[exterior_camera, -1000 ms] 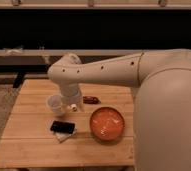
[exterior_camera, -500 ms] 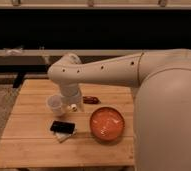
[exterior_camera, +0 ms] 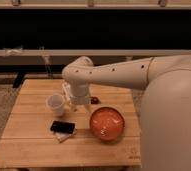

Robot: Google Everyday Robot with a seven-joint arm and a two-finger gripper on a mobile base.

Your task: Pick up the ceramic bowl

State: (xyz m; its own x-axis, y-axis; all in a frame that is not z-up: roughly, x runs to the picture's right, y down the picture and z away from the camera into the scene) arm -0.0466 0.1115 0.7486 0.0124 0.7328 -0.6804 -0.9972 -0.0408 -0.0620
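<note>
The ceramic bowl (exterior_camera: 107, 123) is wide, shallow and glossy orange-red, and sits on the right part of the wooden table (exterior_camera: 34, 150). My white arm reaches in from the right, bends above the table and points down. My gripper (exterior_camera: 73, 104) hangs low over the table, between a small white cup (exterior_camera: 55, 104) on its left and the bowl to its lower right. It is apart from the bowl and holds nothing that I can see.
A black phone-like slab (exterior_camera: 63, 127) lies on a pale card in front of the cup. A small dark red object (exterior_camera: 94, 100) lies behind the bowl. A dark shelf with rails (exterior_camera: 49, 52) runs behind the table. My robot body (exterior_camera: 171, 125) fills the right side.
</note>
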